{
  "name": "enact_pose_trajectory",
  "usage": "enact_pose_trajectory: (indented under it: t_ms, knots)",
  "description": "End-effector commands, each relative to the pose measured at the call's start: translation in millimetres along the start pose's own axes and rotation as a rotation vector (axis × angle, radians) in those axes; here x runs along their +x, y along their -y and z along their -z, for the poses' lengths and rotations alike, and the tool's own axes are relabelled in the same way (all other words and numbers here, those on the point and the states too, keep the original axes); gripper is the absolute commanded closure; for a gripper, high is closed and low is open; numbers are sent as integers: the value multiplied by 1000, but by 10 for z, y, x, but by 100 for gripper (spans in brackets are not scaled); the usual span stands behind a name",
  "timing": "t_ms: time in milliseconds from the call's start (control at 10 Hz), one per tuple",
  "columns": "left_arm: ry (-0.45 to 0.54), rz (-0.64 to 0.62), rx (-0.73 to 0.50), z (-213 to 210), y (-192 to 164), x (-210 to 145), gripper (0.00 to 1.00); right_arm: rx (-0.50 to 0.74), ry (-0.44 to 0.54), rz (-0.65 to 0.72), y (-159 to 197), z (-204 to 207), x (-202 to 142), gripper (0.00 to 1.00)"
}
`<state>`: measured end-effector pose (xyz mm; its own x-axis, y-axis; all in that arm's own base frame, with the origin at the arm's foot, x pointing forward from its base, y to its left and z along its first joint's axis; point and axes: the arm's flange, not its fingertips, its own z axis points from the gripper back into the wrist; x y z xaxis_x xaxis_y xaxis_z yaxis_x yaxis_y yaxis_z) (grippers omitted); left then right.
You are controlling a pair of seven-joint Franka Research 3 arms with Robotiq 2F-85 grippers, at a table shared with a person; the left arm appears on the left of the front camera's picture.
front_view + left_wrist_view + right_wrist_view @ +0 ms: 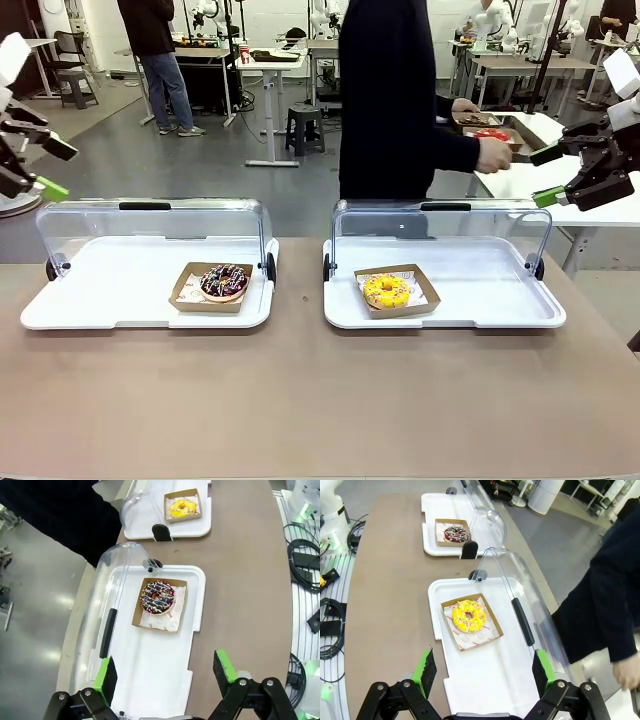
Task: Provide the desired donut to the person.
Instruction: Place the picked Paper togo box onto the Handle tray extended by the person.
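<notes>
A chocolate donut with coloured sprinkles (223,282) lies in a cardboard tray on the left white tray (90,300). A yellow-glazed donut (387,291) lies in its own cardboard tray on the right white tray (500,295). Both clear lids stand swung back. The person (390,100) in black stands behind the right tray, both hands reaching to a side table. My left gripper (57,168) hovers open above the left tray's outer end, facing the chocolate donut (158,597). My right gripper (546,175) hovers open beyond the right tray, looking down on the yellow donut (468,615).
The brown tabletop (300,400) in front of both trays is bare. The open lids (150,225) form a wall along the trays' far side. A side table (520,170) with a dish of food (490,135) stands at the back right, close to my right gripper.
</notes>
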<state>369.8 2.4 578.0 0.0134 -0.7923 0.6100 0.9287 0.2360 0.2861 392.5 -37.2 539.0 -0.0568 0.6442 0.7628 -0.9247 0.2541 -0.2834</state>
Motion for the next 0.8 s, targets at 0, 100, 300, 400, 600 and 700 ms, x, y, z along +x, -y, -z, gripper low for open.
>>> enact_pose_trajectory:
  t_ms: [0,100,300,400,600,700]
  knots:
    - [25,62,-4,-251,125,-208,0,-1,18,-9,5,8,-5,0]
    - [38,97,-24,-334,154,-271,0,-1,18,-9,5,8,-5,0]
    - [69,145,-60,-439,150,-373,0,-1,18,-9,5,8,-5,0]
    - [77,125,-60,-466,134,-410,0,-1,18,-9,5,8,-5,0]
    - [132,82,-88,-505,97,-476,0,-1,18,-9,5,8,-5,0]
    - [164,63,-95,-542,69,-546,0,-1,18,-9,5,8,-5,0]
